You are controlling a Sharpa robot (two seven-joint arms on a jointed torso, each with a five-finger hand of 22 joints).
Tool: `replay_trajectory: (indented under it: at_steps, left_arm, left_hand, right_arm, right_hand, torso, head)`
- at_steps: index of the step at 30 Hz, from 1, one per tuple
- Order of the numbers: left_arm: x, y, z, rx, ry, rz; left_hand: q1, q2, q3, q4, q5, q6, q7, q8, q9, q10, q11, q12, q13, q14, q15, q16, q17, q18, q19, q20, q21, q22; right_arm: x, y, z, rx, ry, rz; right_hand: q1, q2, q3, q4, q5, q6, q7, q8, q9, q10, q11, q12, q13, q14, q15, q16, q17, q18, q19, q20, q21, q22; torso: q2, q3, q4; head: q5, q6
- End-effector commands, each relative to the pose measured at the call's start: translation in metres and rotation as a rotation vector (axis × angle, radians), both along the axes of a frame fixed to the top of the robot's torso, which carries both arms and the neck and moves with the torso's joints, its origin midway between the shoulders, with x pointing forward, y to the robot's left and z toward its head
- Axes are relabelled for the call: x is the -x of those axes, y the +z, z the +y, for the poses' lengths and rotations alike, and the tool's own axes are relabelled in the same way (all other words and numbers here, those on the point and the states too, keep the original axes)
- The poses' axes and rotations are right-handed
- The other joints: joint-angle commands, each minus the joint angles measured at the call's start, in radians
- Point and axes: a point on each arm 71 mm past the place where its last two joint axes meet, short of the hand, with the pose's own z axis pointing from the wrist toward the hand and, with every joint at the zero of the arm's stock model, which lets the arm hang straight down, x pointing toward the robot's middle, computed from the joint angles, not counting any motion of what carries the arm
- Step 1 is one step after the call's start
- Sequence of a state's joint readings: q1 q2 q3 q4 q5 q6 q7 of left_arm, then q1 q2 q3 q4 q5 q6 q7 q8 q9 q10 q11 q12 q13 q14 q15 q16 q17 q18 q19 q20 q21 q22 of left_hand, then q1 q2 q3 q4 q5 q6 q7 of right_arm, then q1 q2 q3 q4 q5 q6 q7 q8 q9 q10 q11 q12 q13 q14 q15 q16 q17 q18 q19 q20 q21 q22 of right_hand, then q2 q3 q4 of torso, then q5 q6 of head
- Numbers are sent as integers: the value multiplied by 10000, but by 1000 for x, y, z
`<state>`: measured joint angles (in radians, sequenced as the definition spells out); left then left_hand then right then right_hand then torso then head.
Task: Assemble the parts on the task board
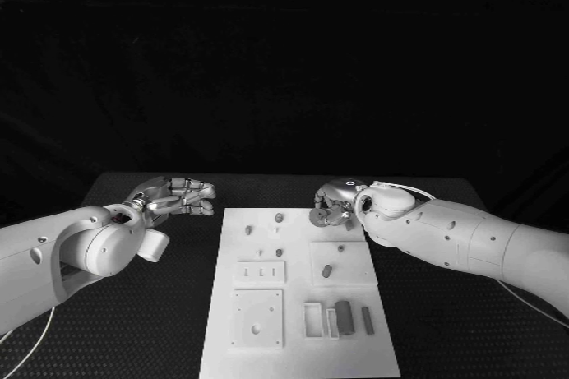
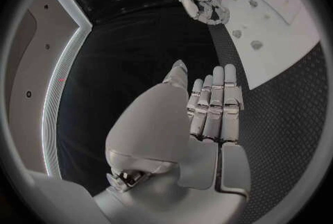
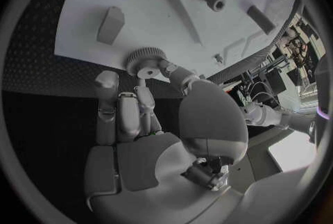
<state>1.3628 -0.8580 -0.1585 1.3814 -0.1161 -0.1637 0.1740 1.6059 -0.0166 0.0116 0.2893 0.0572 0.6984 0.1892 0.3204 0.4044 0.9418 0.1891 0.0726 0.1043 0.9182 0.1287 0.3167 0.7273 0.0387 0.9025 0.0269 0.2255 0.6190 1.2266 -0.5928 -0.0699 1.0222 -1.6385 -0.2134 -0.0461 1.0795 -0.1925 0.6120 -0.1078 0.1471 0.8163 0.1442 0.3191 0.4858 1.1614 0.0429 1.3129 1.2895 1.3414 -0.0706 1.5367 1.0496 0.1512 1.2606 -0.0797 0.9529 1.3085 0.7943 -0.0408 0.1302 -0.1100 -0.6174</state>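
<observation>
1. Head view: right hand (image 1: 335, 205) over the far right edge of the board (image 1: 297, 346), pinching a gear (image 1: 320, 217).
2. Right wrist view: gear (image 3: 142, 61) sits at the fingertips (image 3: 147, 74), between thumb and a finger, just inside the board edge (image 3: 83, 60).
3. Left hand (image 1: 178, 198) holds nothing, fingers (image 2: 216, 103) straight and side by side, above bare table (image 1: 166, 313) left of the board.

Task board (image 1: 303, 346) mid-table (image 1: 142, 346); left hand (image 1: 178, 196) left of its far end, right hand (image 1: 335, 205) over far right edge.
</observation>
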Motion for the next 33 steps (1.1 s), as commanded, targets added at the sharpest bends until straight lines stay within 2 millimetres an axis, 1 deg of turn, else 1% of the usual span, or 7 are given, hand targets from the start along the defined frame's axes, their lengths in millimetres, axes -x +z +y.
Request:
replay_trajectory:
  at_steps: [1,10,13,16,18,22,33]
  left_arm:
    - [1,1,-2,59,-184,-68]
    - [1,1,-1,47,-141,-64]
    - [1,1,-1,49,-149,-63]
    - [1,1,-1,47,-139,-66]
    - [1,1,-1,45,-133,-65]
    - [1,1,-1,42,-126,-64]
    - [2,1,0,37,-105,-58]
  left_hand:
    - [-87,-17,-25,9,-43,-67,230,-60,-17,6,39,-59,-16,63,-1,-68,11,189,48,12,-33,7]
    - [-88,-16,-23,10,-42,-66,230,-60,-17,6,40,-58,-18,64,-1,-73,17,189,49,12,-35,8]
    - [-90,-16,-23,10,-43,-65,230,-60,-18,6,39,-57,-19,65,-1,-75,18,189,49,12,-36,8]
    - [-90,-14,-22,11,-42,-65,230,-60,-18,6,39,-57,-19,66,-1,-76,20,189,50,12,-36,9]
    - [-90,-13,-21,11,-42,-65,230,-60,-18,6,39,-56,-20,66,-1,-77,21,189,50,12,-36,9]
    - [-91,-10,-19,11,-42,-64,230,-60,-18,7,40,-56,-20,67,-1,-79,23,189,51,12,-37,9]
    - [-88,-4,-14,9,-42,-62,232,-60,-19,8,40,-54,-23,68,-1,-84,29,190,51,12,-40,11]
  right_arm:
    - [11,-32,-7,990,13,1518]
    - [11,-34,-11,1041,-47,1625]
    - [12,-36,-11,940,62,1791]
    - [13,-35,-10,841,76,1723]
    - [13,-35,-9,792,86,1620]
    - [12,-33,-8,920,92,1358]
    - [12,-27,-4,1156,204,267]
  right_hand:
    - [-6,192,-39,-112,14,175,97,-33,5,-71,-8,24,-33,2,48,-36,-14,1106,-34,-25,65,200]
    - [-169,5,-99,-133,25,96,133,-130,-22,-171,24,-21,-128,-15,76,-65,-44,1106,-55,2,64,186]
    - [-118,52,-57,-170,31,103,137,-138,-21,-182,30,-22,-139,-12,81,-70,-39,1106,-58,-4,62,184]
    - [79,695,-103,-768,11,320,113,-65,34,-179,10,31,-152,-9,71,-80,-12,1106,-107,-1,100,206]
    - [1,967,-145,-1030,23,488,63,-13,67,-172,-36,45,-178,-7,27,-93,2,1106,-127,30,116,200]
    - [-190,1196,-132,-1192,34,750,-22,58,111,-219,-116,1,-283,-12,-50,-123,-10,1106,-129,58,121,185]
    - [-367,1532,3,-1334,37,1157,-167,151,187,-140,-258,-16,-381,10,-188,-164,27,1106,-97,50,115,170]
  torso:
    - [3,5,-14]
    - [7,14,-8]
    - [8,14,-9]
    - [7,17,-12]
    - [8,20,-13]
    - [5,18,-9]
    - [6,9,-17]
  head:
    - [10,-2]
    - [-18,-3]
    - [-38,-7]
    - [-45,8]
    - [-41,10]
    - [-55,18]
    - [-54,44]
